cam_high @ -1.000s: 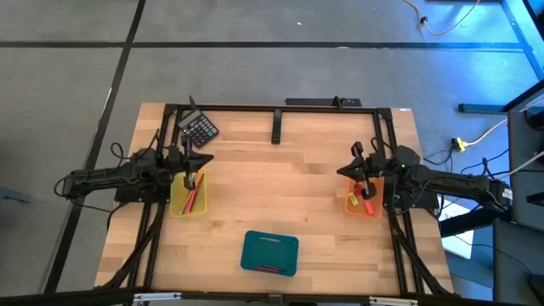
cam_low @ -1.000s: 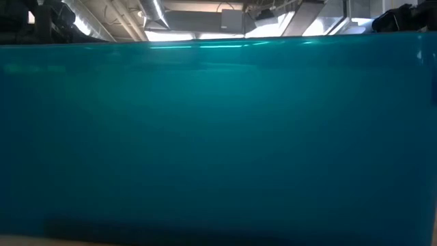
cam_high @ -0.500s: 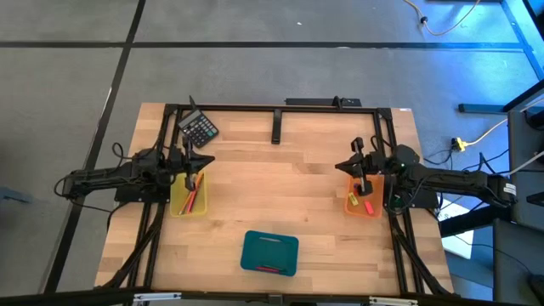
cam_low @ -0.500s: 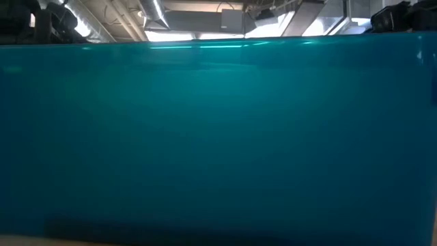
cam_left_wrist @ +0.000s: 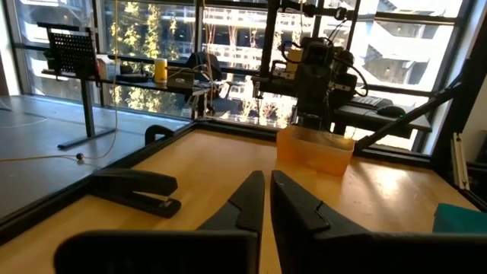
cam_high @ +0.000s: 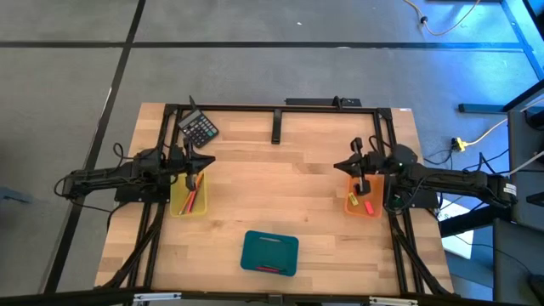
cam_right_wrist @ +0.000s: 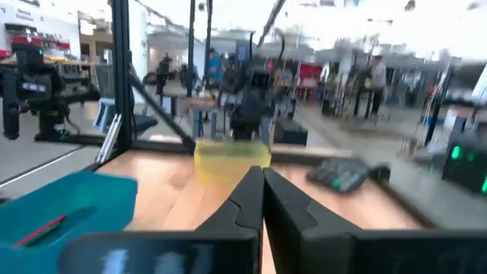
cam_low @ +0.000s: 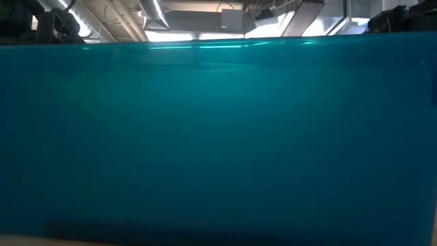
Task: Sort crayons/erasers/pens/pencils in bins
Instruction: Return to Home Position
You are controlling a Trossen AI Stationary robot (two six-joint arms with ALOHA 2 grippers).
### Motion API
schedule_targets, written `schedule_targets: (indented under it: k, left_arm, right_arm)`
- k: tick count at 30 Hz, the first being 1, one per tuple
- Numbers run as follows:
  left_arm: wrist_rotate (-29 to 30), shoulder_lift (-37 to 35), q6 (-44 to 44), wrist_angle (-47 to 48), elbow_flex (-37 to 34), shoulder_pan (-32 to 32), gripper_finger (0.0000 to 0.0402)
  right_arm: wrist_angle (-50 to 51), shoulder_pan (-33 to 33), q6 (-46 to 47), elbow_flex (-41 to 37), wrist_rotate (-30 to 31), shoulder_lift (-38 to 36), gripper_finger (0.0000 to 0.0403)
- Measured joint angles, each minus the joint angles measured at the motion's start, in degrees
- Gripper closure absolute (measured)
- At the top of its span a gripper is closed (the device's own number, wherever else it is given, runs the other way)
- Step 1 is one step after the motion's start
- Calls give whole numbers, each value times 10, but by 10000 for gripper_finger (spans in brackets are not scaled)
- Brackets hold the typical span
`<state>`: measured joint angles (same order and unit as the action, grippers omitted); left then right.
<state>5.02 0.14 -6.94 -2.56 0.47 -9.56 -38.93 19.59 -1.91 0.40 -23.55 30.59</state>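
- Bins first: I count three on the table point(cam_high: 280, 183); the yellow bin point(cam_high: 188, 197) sits directly under my left gripper point(cam_high: 189, 179); the orange bin point(cam_high: 363, 202) sits directly under my right gripper point(cam_high: 363, 185); the teal bin point(cam_high: 269, 253) lies well apart from both, toward the table's near edge and between the two arms.
- Left gripper: in its wrist view the two dark fingers point(cam_left_wrist: 245, 202) stand almost together with only a thin gap; nothing shows between them; I cannot tell whether they are fully pressed.
- Right gripper: its fingers point(cam_right_wrist: 247, 199) are pressed together and hold nothing.
- Long sticks point(cam_high: 191, 197), reddish and orange, lie inside the yellow bin below the left gripper; I cannot tell pens from pencils.
- Erasers point(cam_high: 368, 205), a red block and a yellow one beside it, lie in the orange bin just beneath the right gripper.
- A thin red stick point(cam_high: 270, 269) lies in the teal bin.
- A black calculator point(cam_high: 198, 128) rests just beyond the left gripper, near the far left corner.
- Teal wall fills my low view almost entirely.
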Motion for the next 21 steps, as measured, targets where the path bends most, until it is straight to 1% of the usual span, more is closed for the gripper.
schedule_targets:
  k: [5, 8, 14, 21]
  left_arm:
    - [0, 0, 0, 0, 0, 0, 394]
    - [0, 0, 0, 0, 0, 0, 399]
    - [0, 0, 0, 0, 0, 0, 396]
    - [0, 0, 0, 0, 0, 0, 382]
  right_arm:
    - [75, 0, 45, 0, -4, 1, 391]
    - [92, 0, 45, 0, -4, 0, 391]
    - [113, 0, 16, 0, -4, 1, 391]
    - [112, 0, 17, 0, -4, 0, 391]
